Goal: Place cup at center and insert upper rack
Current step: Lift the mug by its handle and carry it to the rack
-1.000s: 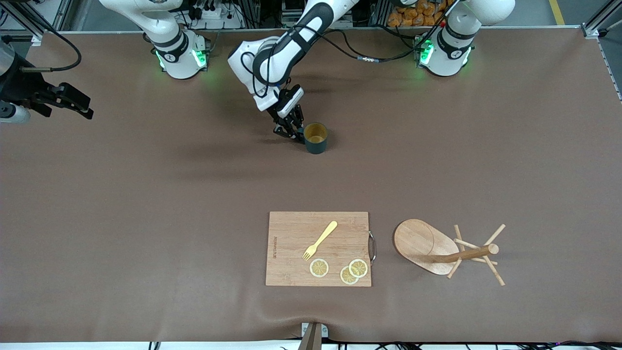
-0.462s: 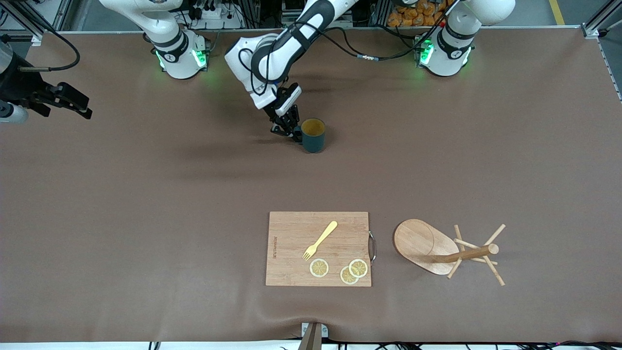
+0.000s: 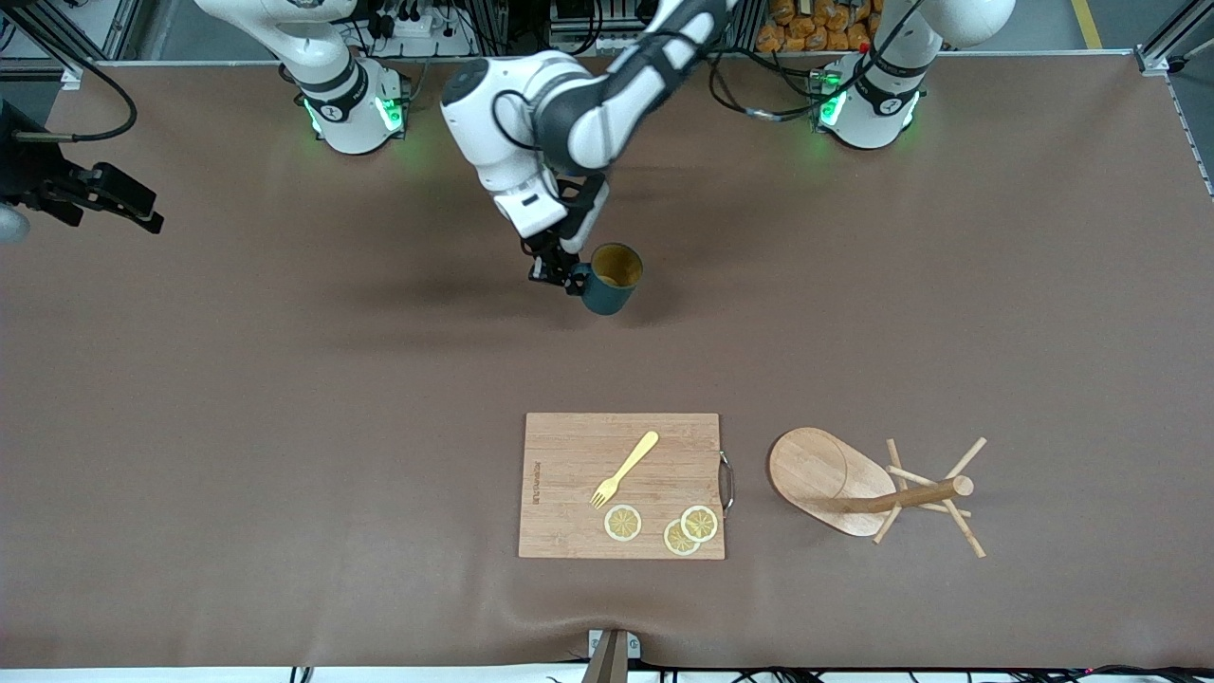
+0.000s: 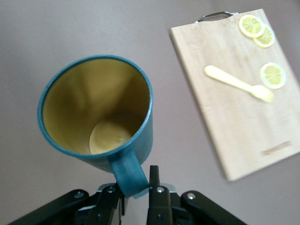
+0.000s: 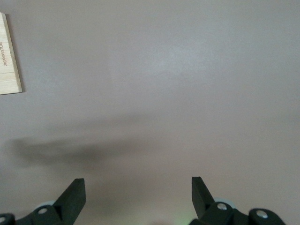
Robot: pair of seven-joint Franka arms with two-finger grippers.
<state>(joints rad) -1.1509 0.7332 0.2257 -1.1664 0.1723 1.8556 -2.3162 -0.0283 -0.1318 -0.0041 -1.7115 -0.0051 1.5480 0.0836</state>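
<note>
gripping cup [image 4: 98, 117] handle, left pincer [image 4: 136, 190].

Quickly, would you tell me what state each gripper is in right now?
Left gripper: closed on the handle of the cup, over the table.
Right gripper: open, holding nothing, waiting at the right arm's end of the table.

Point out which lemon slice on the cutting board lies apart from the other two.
The lemon slice just below the fork tines lies alone; the other two overlap near the cutting board handle.
</note>
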